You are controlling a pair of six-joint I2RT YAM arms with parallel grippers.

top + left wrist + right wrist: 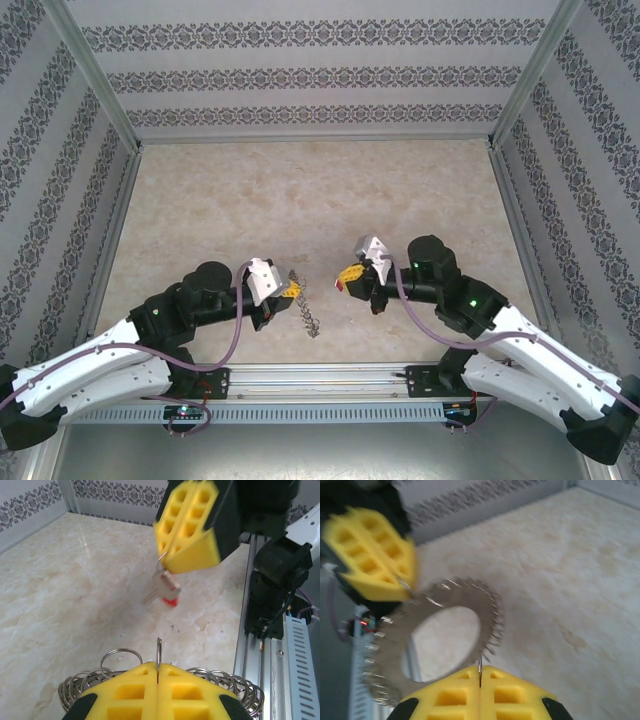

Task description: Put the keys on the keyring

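Left wrist view: the left hand (157, 674) sits at 6 o'clock, its yellow pads pressed flat together and clenched on a thin upright loop of the keyring (240, 686). The grey wreath of small rings fans out to either side just beneath the pads. Straight across at 12 o'clock, the right hand (175, 557) points down and toward it, pads also closed. The key (167, 585) dangles from its tips, silver above and red at the bottom, in the air above the counter (75, 590) and apart from the keyring.

In the right wrist view, the right hand (480, 681) at 6 o'clock is clenched on a fine wire loop that stands up from the seam of its pads. Beyond it the keyring (445, 630) hangs as a blurred toothed circle, gripped at 10 o'clock by the left hand (395, 580).

From the top external view, the left hand (287, 290) and right hand (350, 273) face each other near the middle of the counter (300, 190), close but not touching. The keyring (306, 310) trails toward 5 o'clock from the left hand, and the key (341, 286) shows red at the right hand's tip.
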